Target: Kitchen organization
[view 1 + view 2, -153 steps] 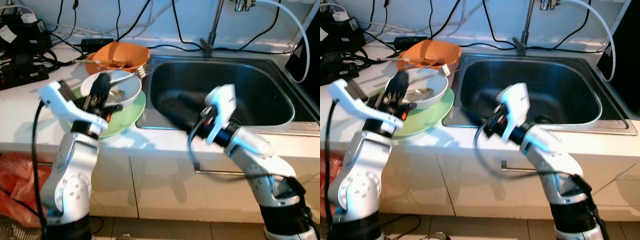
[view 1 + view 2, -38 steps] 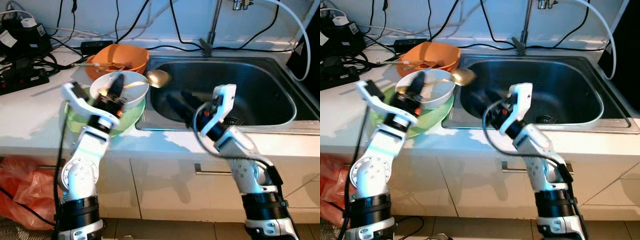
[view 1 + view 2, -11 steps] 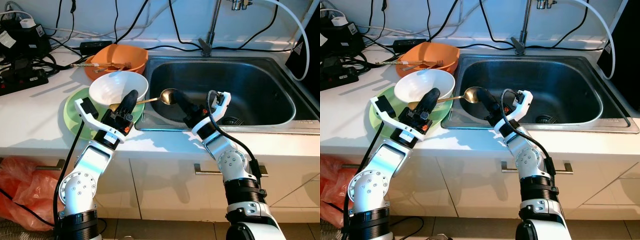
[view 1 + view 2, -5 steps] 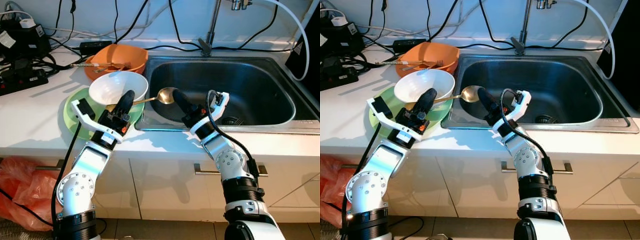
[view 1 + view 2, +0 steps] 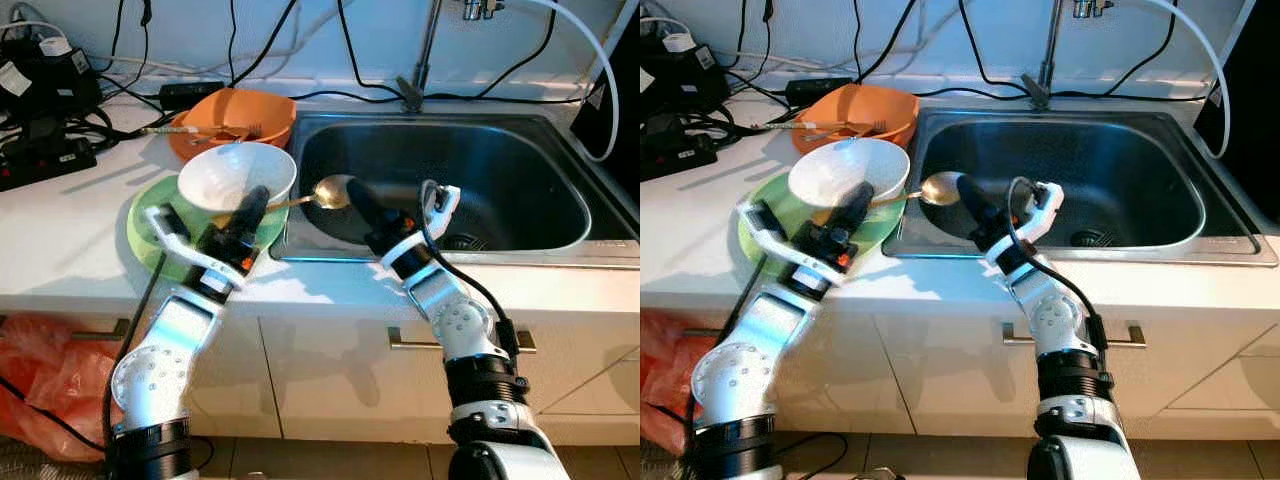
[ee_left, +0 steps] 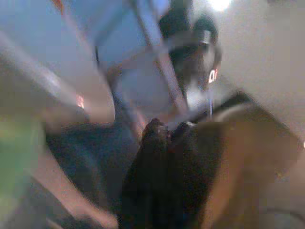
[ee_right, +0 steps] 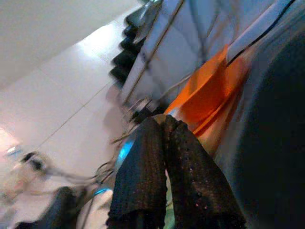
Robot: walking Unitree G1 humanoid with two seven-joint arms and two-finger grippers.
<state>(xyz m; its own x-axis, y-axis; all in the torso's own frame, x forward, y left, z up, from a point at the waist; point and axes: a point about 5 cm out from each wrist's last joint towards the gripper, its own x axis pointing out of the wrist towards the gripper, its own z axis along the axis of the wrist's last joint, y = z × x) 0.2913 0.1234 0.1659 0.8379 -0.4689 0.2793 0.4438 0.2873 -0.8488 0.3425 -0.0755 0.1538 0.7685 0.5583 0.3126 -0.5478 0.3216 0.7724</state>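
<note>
The right gripper is closed on the bowl of the gold spoon (image 5: 331, 191), which hangs over the sink (image 5: 560, 235) edge, its handle just beside the left gripper. The head views show the white bowl (image 5: 236, 173) on the green plate (image 5: 148, 222); the right wrist view shows the orange bowl (image 7: 214, 95) past its fingers (image 7: 143, 157). No readable writing.

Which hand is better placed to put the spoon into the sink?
Right. The right hand already grips the spoon by its bowl, with the spoon's head over the sink edge. The left hand does not hold it.
</note>
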